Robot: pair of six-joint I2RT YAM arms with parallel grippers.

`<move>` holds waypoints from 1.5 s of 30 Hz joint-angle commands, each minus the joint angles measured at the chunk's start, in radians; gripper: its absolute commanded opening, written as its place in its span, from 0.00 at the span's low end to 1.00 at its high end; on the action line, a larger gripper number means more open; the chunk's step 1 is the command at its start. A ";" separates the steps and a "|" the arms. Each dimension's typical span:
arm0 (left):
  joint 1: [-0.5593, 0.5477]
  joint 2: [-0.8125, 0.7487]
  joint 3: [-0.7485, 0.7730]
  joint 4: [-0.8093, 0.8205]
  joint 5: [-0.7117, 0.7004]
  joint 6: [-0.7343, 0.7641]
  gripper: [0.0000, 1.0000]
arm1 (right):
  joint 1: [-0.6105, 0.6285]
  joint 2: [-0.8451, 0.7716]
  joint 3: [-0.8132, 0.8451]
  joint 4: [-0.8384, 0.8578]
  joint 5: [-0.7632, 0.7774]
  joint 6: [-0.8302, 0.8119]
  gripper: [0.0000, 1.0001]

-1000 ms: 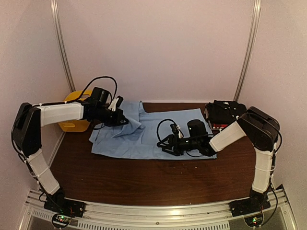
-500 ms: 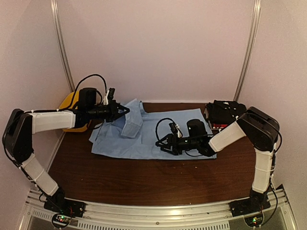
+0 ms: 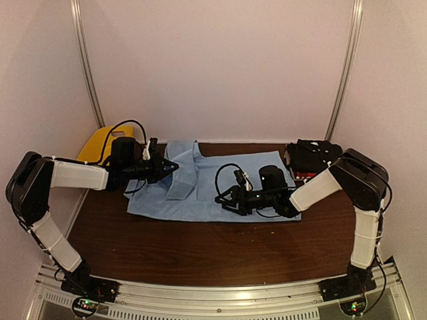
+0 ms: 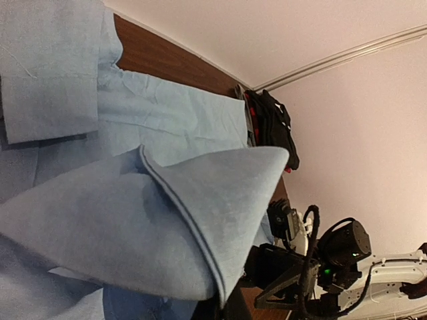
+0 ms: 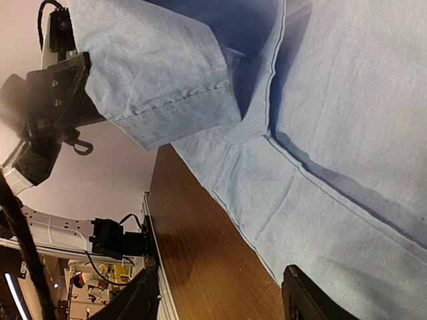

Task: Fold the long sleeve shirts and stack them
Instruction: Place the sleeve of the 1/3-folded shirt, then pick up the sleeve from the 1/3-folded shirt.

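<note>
The light blue shirt point(image 3: 200, 190) lies spread on the table. My left gripper point(image 3: 168, 165) is shut on a fold of its sleeve and holds it raised over the shirt's left side, with the cuff point(image 3: 179, 188) hanging down. In the left wrist view the blue cloth point(image 4: 133, 227) drapes over my fingers and hides them. My right gripper point(image 3: 223, 199) is open and empty, low over the shirt's front middle. In its wrist view point(image 5: 223, 300) the fingers point(image 5: 143, 297) straddle the shirt's hem point(image 5: 267, 220). A folded black shirt point(image 3: 310, 157) sits on a red-edged one point(image 3: 303, 176) at the back right.
A yellow plastic basket point(image 3: 107, 141) stands at the back left, behind my left arm. The dark wooden table point(image 3: 200, 247) extends from the shirt to the near edge. Pale walls enclose the back and both sides.
My left gripper has lifted the sleeve off the shirt's left edge and carried it a little higher. The left arm's elbow has dropped. The right gripper has barely moved.
</note>
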State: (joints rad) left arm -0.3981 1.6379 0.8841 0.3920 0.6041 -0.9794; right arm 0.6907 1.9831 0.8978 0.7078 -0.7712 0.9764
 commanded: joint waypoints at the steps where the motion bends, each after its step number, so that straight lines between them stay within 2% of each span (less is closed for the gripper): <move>1: 0.005 0.006 -0.020 -0.006 -0.122 0.087 0.01 | 0.012 0.019 0.005 0.032 -0.003 0.003 0.64; 6: 0.010 0.008 -0.028 -0.050 -0.221 0.145 0.04 | 0.013 0.025 -0.008 0.048 -0.002 0.010 0.64; 9: 0.012 0.022 -0.031 -0.043 -0.225 0.173 0.08 | 0.014 0.034 -0.008 0.055 -0.002 0.013 0.64; 17: 0.012 0.033 -0.086 0.029 -0.143 0.184 0.40 | 0.024 0.061 -0.014 0.084 -0.003 0.030 0.64; 21: 0.012 0.042 -0.134 0.069 -0.107 0.204 0.48 | 0.028 0.072 -0.016 0.101 -0.007 0.039 0.65; 25: 0.012 0.076 -0.121 0.032 -0.128 0.265 0.51 | 0.032 0.073 -0.011 0.102 -0.008 0.042 0.65; 37: 0.012 0.133 -0.091 -0.033 -0.187 0.351 0.52 | 0.055 0.105 -0.005 0.127 -0.008 0.062 0.65; 42: 0.012 0.176 -0.082 0.019 -0.120 0.329 0.38 | 0.062 0.115 0.000 0.140 -0.012 0.073 0.65; 45: 0.012 0.192 -0.064 0.036 -0.081 0.320 0.22 | 0.063 0.107 -0.006 0.139 -0.013 0.070 0.65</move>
State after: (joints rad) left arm -0.3935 1.8072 0.7803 0.3565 0.4603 -0.6621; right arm 0.7467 2.0853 0.8921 0.8062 -0.7712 1.0439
